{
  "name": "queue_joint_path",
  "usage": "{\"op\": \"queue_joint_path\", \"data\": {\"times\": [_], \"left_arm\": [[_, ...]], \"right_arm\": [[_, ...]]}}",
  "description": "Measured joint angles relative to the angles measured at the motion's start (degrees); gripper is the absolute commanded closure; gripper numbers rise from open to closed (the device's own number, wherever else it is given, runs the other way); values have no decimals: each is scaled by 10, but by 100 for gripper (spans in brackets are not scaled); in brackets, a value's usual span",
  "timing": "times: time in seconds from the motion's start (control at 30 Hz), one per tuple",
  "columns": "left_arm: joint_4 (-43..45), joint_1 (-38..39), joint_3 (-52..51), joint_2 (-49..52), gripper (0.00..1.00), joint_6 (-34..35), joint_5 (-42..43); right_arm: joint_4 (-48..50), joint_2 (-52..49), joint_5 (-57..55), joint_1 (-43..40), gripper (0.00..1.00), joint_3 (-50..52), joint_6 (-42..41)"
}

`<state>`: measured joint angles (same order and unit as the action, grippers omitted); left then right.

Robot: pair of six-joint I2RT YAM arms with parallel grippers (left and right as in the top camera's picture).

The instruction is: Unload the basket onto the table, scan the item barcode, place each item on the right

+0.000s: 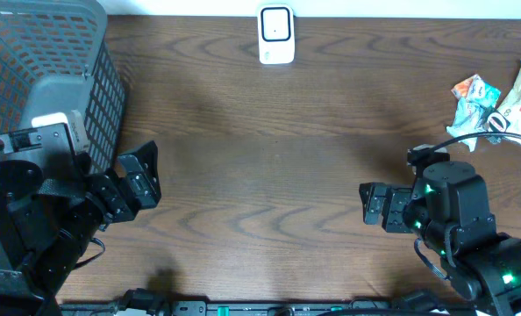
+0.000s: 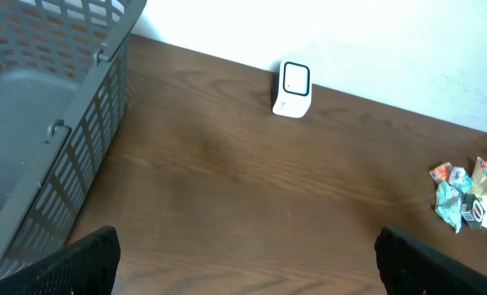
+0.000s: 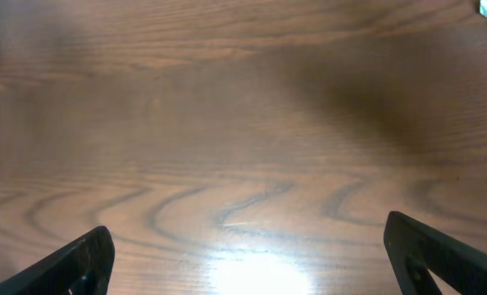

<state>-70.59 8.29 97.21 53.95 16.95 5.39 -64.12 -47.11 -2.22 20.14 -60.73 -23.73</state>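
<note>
Right pincer: open, empty; snack packets: close together, far right

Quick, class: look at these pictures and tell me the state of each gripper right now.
Left gripper: open, holding nothing.
Right gripper: open, holding nothing.

a grey mesh basket stands at the wooden table's far-left corner.

Basket left, scanner far centre, packets right.
</note>
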Motion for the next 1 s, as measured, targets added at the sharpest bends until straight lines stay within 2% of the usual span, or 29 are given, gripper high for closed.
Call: {"op": "queue_joint_path", "data": {"times": [0.2,0.33,0.5,0.73,1.0], "left_arm": [[0,0,0,0,2,0,0],[0,0,0,0,3,0,0],[0,0,0,0,2,0,0],[0,0,0,0,2,0,0],[0,0,0,0,2,0,0]], "right_arm": [[111,61,19,-66,1,120,46],[224,144,70,-115,1,228,93],[313,252,103,-144,1,335,125],[386,387,118,-166,1,428,155],[451,461,128,-180,1,490,163]]}}
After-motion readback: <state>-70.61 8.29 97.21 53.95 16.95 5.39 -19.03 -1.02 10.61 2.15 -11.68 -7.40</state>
